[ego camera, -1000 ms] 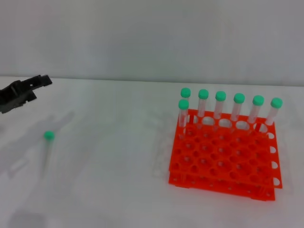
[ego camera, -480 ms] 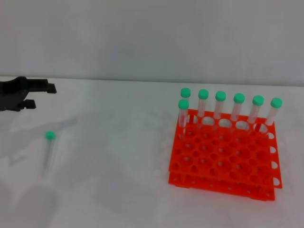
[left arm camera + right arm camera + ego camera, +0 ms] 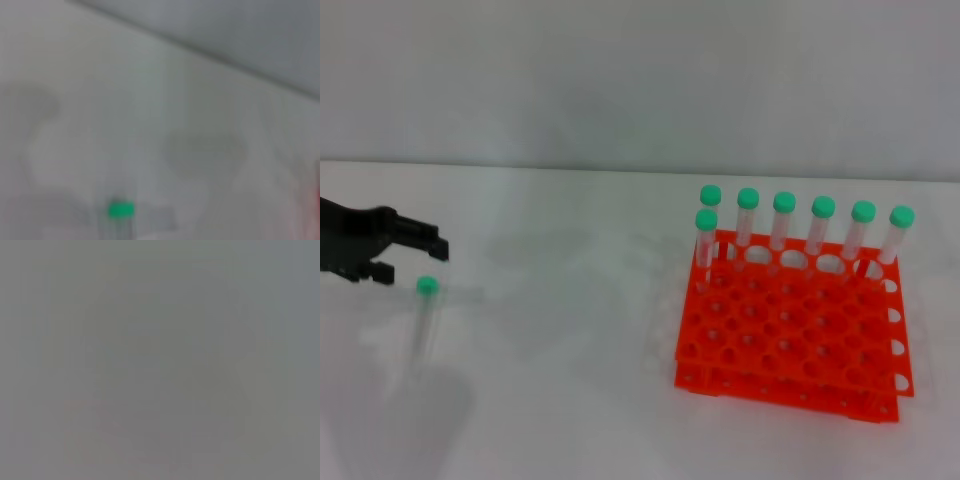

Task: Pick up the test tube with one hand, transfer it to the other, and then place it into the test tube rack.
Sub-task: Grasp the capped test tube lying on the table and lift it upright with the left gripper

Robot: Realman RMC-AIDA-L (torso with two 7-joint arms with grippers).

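Observation:
The test tube lies flat on the white table at the left, with its green cap at the far end. My left gripper is open, just left of and slightly behind the cap, not touching it. The cap also shows in the left wrist view. The orange test tube rack stands at the right, with several green-capped tubes upright along its back rows. My right gripper is out of view; the right wrist view shows only plain grey.
The white table runs between the lying tube and the rack. A grey wall rises behind the table's far edge.
My left gripper has come down and to the right, from the far left edge to right beside the lying tube's cap. The tube and rack have not moved.

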